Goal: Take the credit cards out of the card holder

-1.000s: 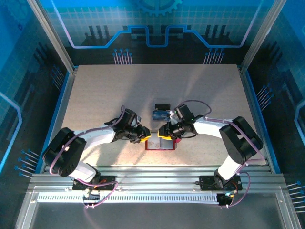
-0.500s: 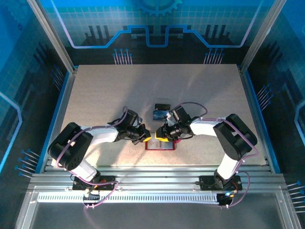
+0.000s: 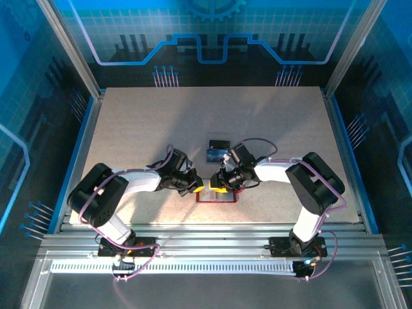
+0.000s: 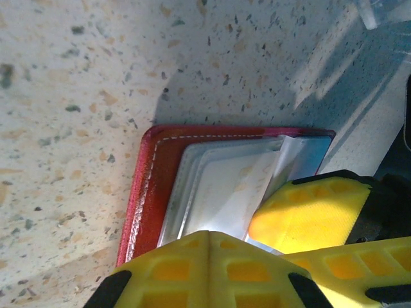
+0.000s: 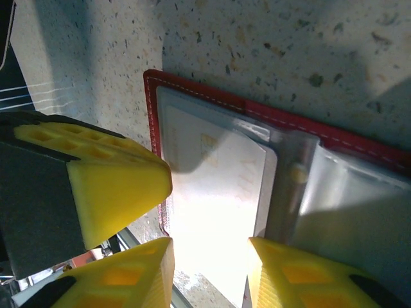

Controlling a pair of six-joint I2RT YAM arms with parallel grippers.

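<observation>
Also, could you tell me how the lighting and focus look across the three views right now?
Right wrist: glare bleaches the pale card in the card holder, and the right gripper looks slightly soft. Left wrist: the pockets are washed out too, with shadow across the table at upper right. Top external: blue-tinted walls, a bright patch around the card holder.

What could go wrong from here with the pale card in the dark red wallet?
The open right gripper straddles the pale plastic card inside its clear pocket; it may pinch the pocket too and lift the small dark red wallet. The shut left gripper sits very close beside it, so the yellow fingers could collide.
</observation>
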